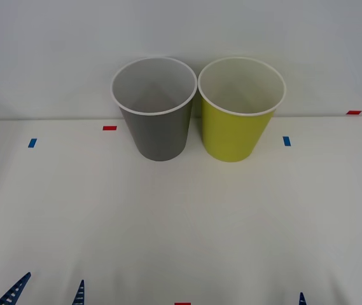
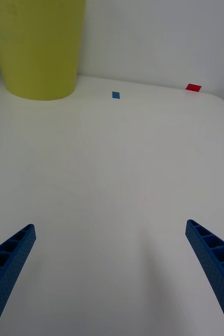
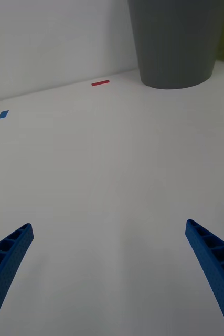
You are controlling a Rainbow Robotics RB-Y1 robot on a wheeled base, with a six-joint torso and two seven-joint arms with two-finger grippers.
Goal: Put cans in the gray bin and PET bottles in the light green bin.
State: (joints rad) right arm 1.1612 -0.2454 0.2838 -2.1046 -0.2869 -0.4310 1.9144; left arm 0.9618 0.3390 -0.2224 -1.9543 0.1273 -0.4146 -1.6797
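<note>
Two round, tapered, cup-shaped bins stand upright side by side at the far edge of a smooth white table (image 1: 181,222), against a plain pale wall. The gray bin (image 1: 158,130) is on the robot's left and the light green bin (image 1: 235,133) on its right; their white rims sit so close that they appear to touch or nearly touch, though which cannot be told. Both have matte outer walls and pale insides.

At the near edge of the table, the left gripper (image 1: 47,291) and the right gripper (image 1: 336,298) hover low, each showing as a pair of blue tips. In the left wrist view the left gripper's fingers (image 3: 9,257) are ribbed, wedge-shaped and spread wide apart, with only bare table between them and nothing held; the gray bin (image 3: 174,42) stands well ahead of them. In the right wrist view the right gripper's fingers (image 2: 214,262), of the same blue latticed make, are likewise spread wide and hold nothing; the light green bin (image 2: 38,47) stands well ahead, off to one side.

Small flat tape marks dot the table: a blue mark (image 1: 32,143) and a red mark (image 1: 109,128) left of the gray bin, a blue mark (image 1: 286,141) right of the green bin, a red mark (image 1: 354,112) at the far right edge, and a red mark (image 1: 182,304) at the near edge between the grippers. That makes two bins, two grippers, four fingers, two blue marks and three red ones.
</note>
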